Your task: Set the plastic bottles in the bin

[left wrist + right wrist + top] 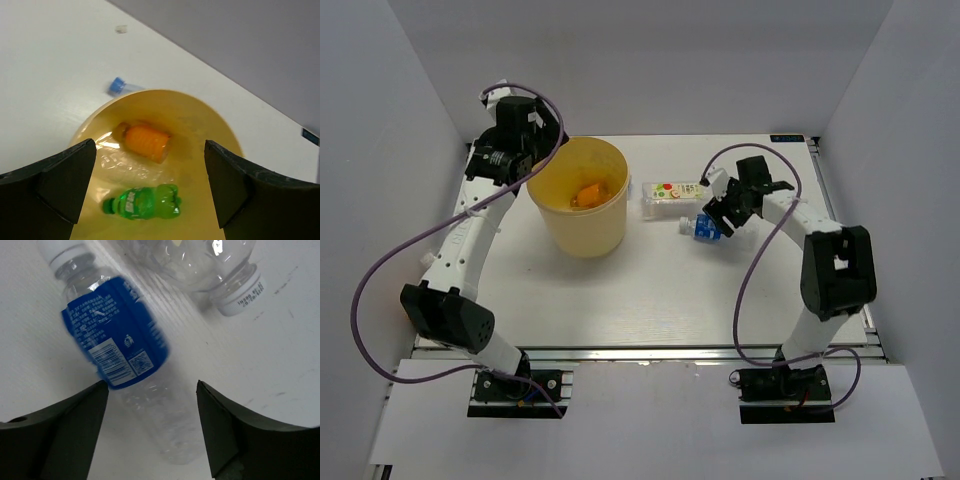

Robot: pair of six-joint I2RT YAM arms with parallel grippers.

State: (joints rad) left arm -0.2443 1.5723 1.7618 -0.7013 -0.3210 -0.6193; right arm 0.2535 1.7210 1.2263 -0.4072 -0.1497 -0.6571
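Note:
The yellow bin [582, 236] stands at the back left of the table. The orange bottle [145, 141] and the green bottle [142, 201] lie on its bottom. My left gripper [150, 185] hangs open and empty above the bin's opening [220, 125]. The clear bottle with the blue label [117, 340] lies on the table right of the bin [703, 229]. My right gripper [152, 425] is open, low over it, its jaws on either side of the bottle's clear end without touching. The clear bottle with the white-yellow label [675, 195] lies just behind it [220, 265].
White walls close in the table on the left, back and right. The left arm's purple cable [380, 270] loops out to the left. The right arm's elbow [837, 260] stands near the table's right edge.

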